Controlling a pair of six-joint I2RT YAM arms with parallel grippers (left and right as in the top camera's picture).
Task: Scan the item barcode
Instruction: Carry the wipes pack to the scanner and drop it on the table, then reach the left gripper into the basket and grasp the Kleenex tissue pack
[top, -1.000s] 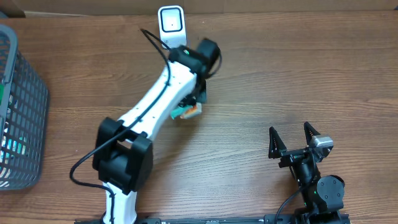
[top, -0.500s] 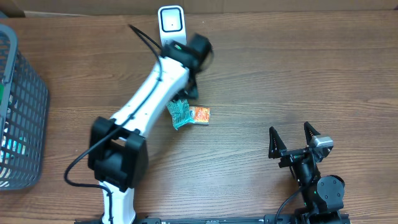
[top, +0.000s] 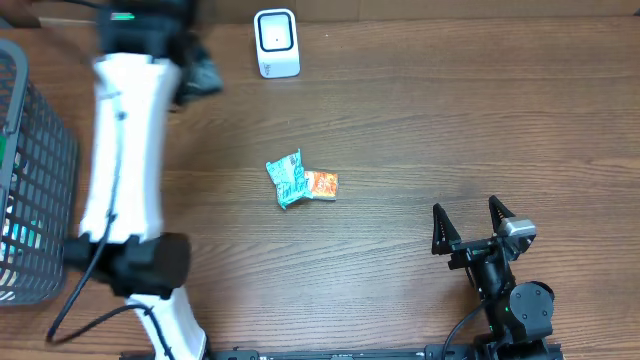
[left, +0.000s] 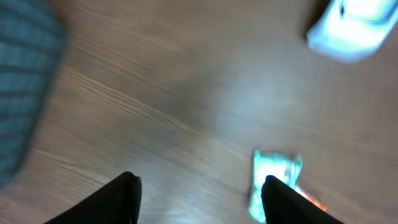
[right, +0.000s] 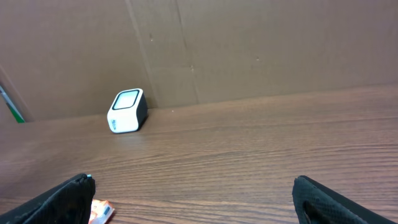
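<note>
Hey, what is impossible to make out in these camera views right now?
- Barcode on the packet: too small in overhead, smeared by blur in left wrist.
- Packet in right wrist: only a corner shows, the rest is mostly hidden behind a gripper finger.
- Basket contents: overhead, screened by its mesh wall and cut off by the left edge.

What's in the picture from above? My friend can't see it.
A small packet lies on a wooden table, below a little white scanner. A white robot arm stretches up the left side beside a gray basket, and a black robot hand sits open at bottom right.
</note>
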